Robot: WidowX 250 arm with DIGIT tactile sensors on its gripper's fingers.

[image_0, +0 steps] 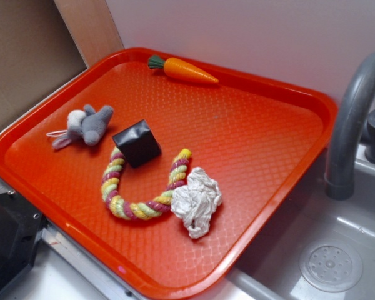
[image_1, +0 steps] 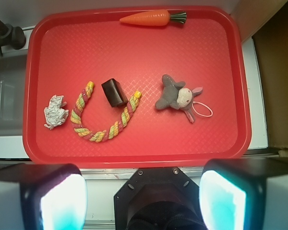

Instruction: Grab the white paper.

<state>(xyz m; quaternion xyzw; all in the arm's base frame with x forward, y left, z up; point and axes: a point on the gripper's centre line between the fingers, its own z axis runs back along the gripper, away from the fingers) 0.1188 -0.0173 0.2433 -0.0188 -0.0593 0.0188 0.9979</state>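
The white paper (image_0: pixel 197 200) is a crumpled off-white wad on the red tray (image_0: pixel 262 150), just beside the rope toy. In the wrist view the paper (image_1: pixel 55 111) lies at the tray's left side. My gripper (image_1: pixel 143 199) is open and empty, high above the tray's near edge and well apart from the paper. Its two fingers (image_1: pixel 62 199) stand wide at the bottom of the wrist view. The gripper does not show in the exterior view.
On the tray (image_1: pixel 216 52) lie a striped rope toy (image_0: pixel 134 187), a black cube (image_0: pixel 136 144), a grey-and-white plush animal (image_0: pixel 87 125) and a toy carrot (image_0: pixel 184 70). A grey faucet (image_0: pixel 350 125) and sink stand to the right. A black base (image_0: pixel 9 244) sits at the lower left.
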